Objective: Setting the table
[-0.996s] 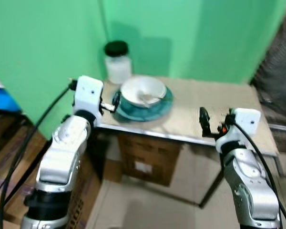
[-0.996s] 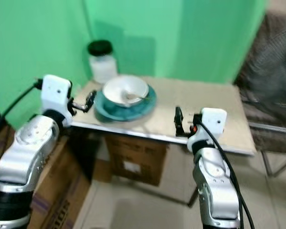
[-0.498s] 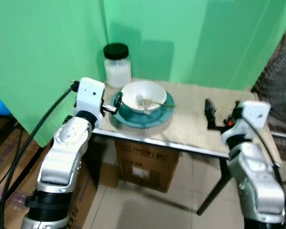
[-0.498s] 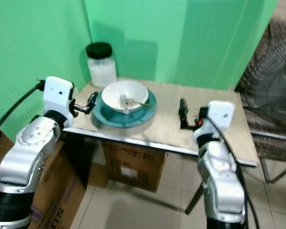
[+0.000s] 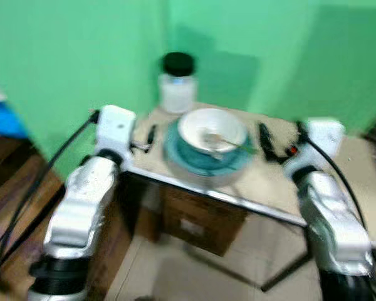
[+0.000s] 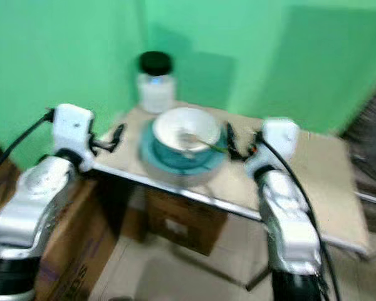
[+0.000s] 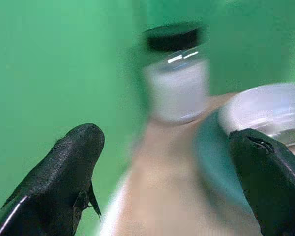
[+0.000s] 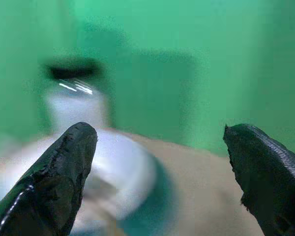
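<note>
Green wall all around, and I've got a small beige table point(image 5: 338, 188) in front of me, picture blurry. My left gripper point(image 5: 148, 135) sits spread wide over the table's left edge, just beside the teal plate point(image 5: 182, 157); my right gripper point(image 5: 265, 142) is spread too, near the plate's right rim. White bowl point(image 5: 212, 130) on the plate, utensil inside. A black-lidded jar point(image 5: 177, 83) stands behind, cardboard box point(image 5: 200, 216) underneath.

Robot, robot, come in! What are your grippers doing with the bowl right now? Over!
Left gripper open, empty, beside plate. Right gripper open, empty, other side. White bowl sits on plate, fork inside. Jar behind, not blocking.
</note>
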Controlling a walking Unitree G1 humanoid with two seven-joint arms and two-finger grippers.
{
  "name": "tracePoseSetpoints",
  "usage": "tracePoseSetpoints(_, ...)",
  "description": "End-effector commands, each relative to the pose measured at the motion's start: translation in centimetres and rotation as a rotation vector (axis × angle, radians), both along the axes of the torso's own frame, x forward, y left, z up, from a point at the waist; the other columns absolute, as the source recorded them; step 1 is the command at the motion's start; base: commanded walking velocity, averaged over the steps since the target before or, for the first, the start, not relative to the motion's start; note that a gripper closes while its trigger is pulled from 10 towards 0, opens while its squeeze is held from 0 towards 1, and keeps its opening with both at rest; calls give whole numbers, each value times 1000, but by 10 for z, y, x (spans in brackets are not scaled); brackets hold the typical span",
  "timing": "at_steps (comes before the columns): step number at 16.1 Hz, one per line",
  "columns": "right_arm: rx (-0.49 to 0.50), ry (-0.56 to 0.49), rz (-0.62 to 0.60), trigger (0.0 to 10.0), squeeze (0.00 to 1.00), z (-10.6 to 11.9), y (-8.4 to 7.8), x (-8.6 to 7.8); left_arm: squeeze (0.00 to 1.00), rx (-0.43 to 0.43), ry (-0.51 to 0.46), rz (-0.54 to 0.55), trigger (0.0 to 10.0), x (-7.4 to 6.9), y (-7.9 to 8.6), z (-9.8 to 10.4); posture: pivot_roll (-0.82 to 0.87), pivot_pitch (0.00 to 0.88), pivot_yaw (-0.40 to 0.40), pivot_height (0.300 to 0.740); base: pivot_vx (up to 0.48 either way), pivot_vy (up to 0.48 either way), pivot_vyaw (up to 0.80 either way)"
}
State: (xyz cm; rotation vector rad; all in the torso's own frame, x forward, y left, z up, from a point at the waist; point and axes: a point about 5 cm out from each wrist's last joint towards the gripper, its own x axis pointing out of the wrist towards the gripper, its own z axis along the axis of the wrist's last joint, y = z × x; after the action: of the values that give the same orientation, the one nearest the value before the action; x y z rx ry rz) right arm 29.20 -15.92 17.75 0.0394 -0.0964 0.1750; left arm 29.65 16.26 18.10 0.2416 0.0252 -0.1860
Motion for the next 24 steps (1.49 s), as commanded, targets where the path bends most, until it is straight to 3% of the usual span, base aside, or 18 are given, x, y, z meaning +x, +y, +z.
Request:
tracePoseSetpoints(1, -13, 0, 7, 10000, 0, 2, -6, 2, 0, -4, -16, -32, 10000, -1, -7, 4, 116, 0, -28, 740, 255, 0, 706)
tracePoseSetpoints(4, -7, 18, 52, 10000, 0, 5, -9, 10, 0, 8, -16, -62, 10000, -1, -10, 5, 113, 0, -23, 740, 255, 0, 0)
tracePoseSetpoints(8, -77, 76, 96, 10000, 0, 7, -12, 24, 0, 12, -1, -111, 10000, -1, -18, 2, 96, 0, -14, 740, 125, 0, 0)
tracePoseSetpoints(12, -264, 265, 160, 10000, 0, 8, -14, 54, 0, 1, 40, -255, 10000, -5, -34, -4, 71, 0, -25, 740, 0, 0, 0)
tracePoseSetpoints(15, -330, 429, 245, 10000, 0, 7, -16, 73, 0, 15, 87, -392, 10000, -12, -46, -10, 56, 0, -46, 740, 0, 0, 0)
tracePoseSetpoints(20, -330, 584, 298, 10000, 0, 15, -16, 94, 0, 39, 154, -476, 10000, -19, -48, -19, 45, 0, -61, 740, 0, 0, 0)
tracePoseSetpoints(22, -399, 685, 309, 10000, 0, 14, -17, 98, 0, 60, 180, -499, 10000, -22, -47, -23, 48, 0, -64, 740, 0, 0, 0)
tracePoseSetpoints(23, -422, 722, 307, 9216, 0, 13, -20, 98, 0, 66, 185, -506, 10000, -23, -48, -24, 49, 0, -65, 740, 0, 0, 0)
tracePoseSetpoints(24, -423, 747, 309, 7216, 0, 13, -22, 98, 0, 69, 187, -508, 10000, -24, -47, -24, 53, 0, -68, 740, 0, 0, 0)
